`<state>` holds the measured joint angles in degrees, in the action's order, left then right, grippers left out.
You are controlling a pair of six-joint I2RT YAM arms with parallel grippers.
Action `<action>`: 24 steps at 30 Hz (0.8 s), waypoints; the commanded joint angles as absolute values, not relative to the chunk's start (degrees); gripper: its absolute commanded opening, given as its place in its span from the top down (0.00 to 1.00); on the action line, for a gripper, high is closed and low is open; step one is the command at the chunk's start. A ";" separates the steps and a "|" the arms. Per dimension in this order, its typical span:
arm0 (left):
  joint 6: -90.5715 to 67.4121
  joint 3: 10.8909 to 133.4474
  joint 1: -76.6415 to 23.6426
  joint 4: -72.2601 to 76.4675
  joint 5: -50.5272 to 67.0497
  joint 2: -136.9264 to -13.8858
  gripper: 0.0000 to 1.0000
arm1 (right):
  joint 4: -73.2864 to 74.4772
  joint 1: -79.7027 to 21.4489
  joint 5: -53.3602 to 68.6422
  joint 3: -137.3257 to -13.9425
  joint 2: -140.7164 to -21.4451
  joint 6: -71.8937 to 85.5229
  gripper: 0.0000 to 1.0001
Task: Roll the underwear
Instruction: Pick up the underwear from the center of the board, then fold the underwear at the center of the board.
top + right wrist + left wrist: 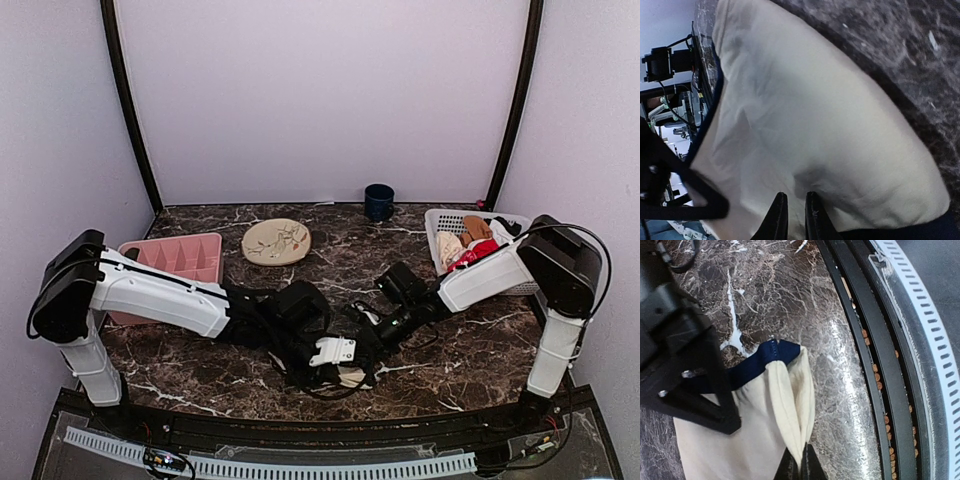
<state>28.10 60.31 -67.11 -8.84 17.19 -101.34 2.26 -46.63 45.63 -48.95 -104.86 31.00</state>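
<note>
The underwear (765,430) is cream fabric with a dark trim band and lies near the table's front edge. In the top view only a small cream patch of the underwear (350,378) shows under the two arms. My left gripper (801,460) is shut on a raised fold at the garment's edge. In the right wrist view the underwear (815,115) fills most of the picture. My right gripper (794,200) has its fingers nearly together, and cloth puckers at their tips. Both the left gripper (338,368) and the right gripper (364,345) meet over the garment.
A pink divided tray (175,258) sits at the back left, a round beige plate (277,241) beside it and a dark cup (379,201) further back. A white basket (450,222) at the right holds clothes, including a red garment (478,250). The black front rail (865,365) runs close by.
</note>
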 commanded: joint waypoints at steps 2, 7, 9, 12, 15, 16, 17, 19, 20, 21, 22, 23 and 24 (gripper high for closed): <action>23.99 65.05 -62.69 -16.16 28.91 -101.99 1.00 | 8.59 -47.37 42.87 -48.88 -106.41 24.85 0.87; 23.83 68.86 -59.15 -19.94 34.90 -104.48 1.00 | 12.67 -47.38 40.60 -51.32 -103.82 22.38 0.86; 23.67 70.10 -58.15 -20.92 37.15 -105.84 1.00 | 13.28 -47.29 39.40 -52.55 -101.40 22.05 0.83; 23.58 72.19 -56.77 -22.64 40.72 -108.06 1.00 | 15.04 -46.47 37.49 -54.20 -98.39 21.40 0.75; 23.61 73.51 -55.24 -23.29 43.91 -109.61 1.00 | 16.00 -44.88 35.96 -53.96 -95.77 20.55 0.65; 23.68 73.89 -54.61 -23.45 44.89 -110.02 1.00 | 15.93 -44.13 35.70 -53.24 -95.07 20.35 0.63; 23.60 74.37 -53.74 -23.45 45.75 -110.37 1.00 | 15.70 -42.92 35.65 -52.22 -94.57 20.31 0.62; 23.38 74.93 -52.41 -23.08 47.43 -111.00 1.00 | 15.05 -41.33 36.30 -50.76 -93.68 20.23 0.60; 23.15 75.24 -51.74 -22.97 48.02 -111.40 1.00 | 14.90 -40.72 36.14 -50.29 -92.98 20.29 0.60; 22.88 75.51 -51.04 -22.86 48.82 -111.89 1.00 | 14.39 -40.28 36.10 -49.75 -92.20 20.43 0.59; 22.54 75.82 -50.28 -22.67 49.67 -112.49 1.00 | 13.52 -40.04 36.25 -49.12 -91.79 20.94 0.58; 22.28 76.09 -49.63 -22.53 50.42 -113.19 1.00 | 12.54 -39.81 36.26 -48.50 -90.60 21.27 0.58; 22.10 76.43 -49.05 -22.50 50.82 -113.99 1.00 | 11.58 -39.74 36.38 -47.95 -88.89 21.67 0.57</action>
